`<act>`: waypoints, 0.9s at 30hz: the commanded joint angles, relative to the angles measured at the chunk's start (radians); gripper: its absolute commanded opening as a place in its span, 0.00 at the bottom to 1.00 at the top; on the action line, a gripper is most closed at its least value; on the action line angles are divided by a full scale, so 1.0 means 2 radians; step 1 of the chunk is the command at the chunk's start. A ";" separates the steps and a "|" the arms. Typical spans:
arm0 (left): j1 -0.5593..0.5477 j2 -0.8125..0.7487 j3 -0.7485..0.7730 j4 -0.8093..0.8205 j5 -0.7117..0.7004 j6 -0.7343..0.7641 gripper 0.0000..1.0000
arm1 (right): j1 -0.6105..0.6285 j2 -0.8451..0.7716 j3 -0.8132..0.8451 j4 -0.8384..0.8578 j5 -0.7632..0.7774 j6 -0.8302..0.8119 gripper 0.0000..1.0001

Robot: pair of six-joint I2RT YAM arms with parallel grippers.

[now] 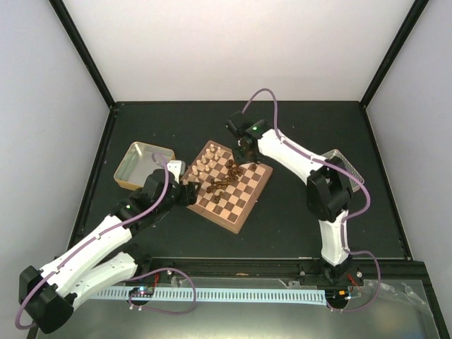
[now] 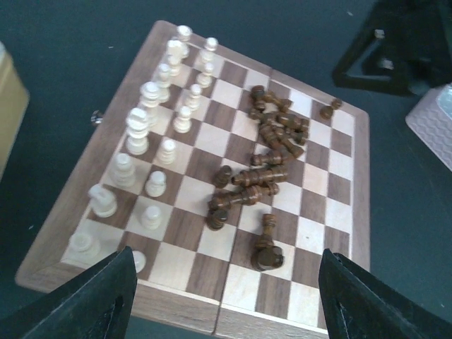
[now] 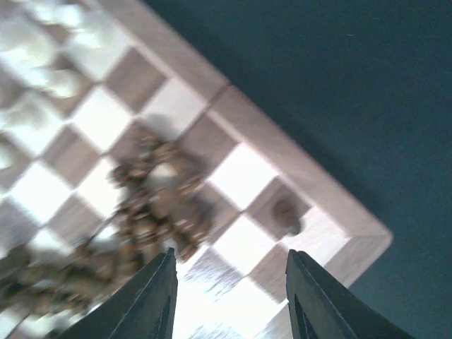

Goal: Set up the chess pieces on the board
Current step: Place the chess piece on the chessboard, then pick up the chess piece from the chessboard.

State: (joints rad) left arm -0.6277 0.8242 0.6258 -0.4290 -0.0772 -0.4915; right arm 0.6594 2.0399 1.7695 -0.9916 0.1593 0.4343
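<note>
The board (image 1: 247, 198) lies tilted in the middle of the table. Cream chess pieces (image 2: 152, 134) stand in two rows along its left side. Dark brown pieces (image 2: 265, 166) lie toppled in a heap near the middle, and one lies apart (image 2: 267, 244). A single dark piece (image 3: 286, 215) lies near the far corner. My left gripper (image 2: 226, 311) is open and empty over the board's near rim (image 2: 176, 300). My right gripper (image 3: 229, 296) is open and empty above the far corner squares, beside the dark heap (image 3: 155, 205). The right wrist view is blurred.
A shallow metal tray (image 1: 145, 164) sits left of the board, close behind my left gripper (image 1: 189, 194). A second tray (image 1: 346, 168) lies at the right, partly hidden by the right arm. My right gripper (image 1: 244, 152) hangs over the board's far edge.
</note>
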 commanded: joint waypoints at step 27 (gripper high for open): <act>0.055 -0.042 -0.058 0.047 0.141 -0.028 0.69 | 0.162 -0.088 -0.177 0.150 -0.028 0.234 0.34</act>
State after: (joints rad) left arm -0.5243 0.6777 0.5140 -0.4240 0.0219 -0.6216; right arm 1.0130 1.9598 1.4940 -0.7959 0.0948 0.7757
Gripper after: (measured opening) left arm 0.693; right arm 0.351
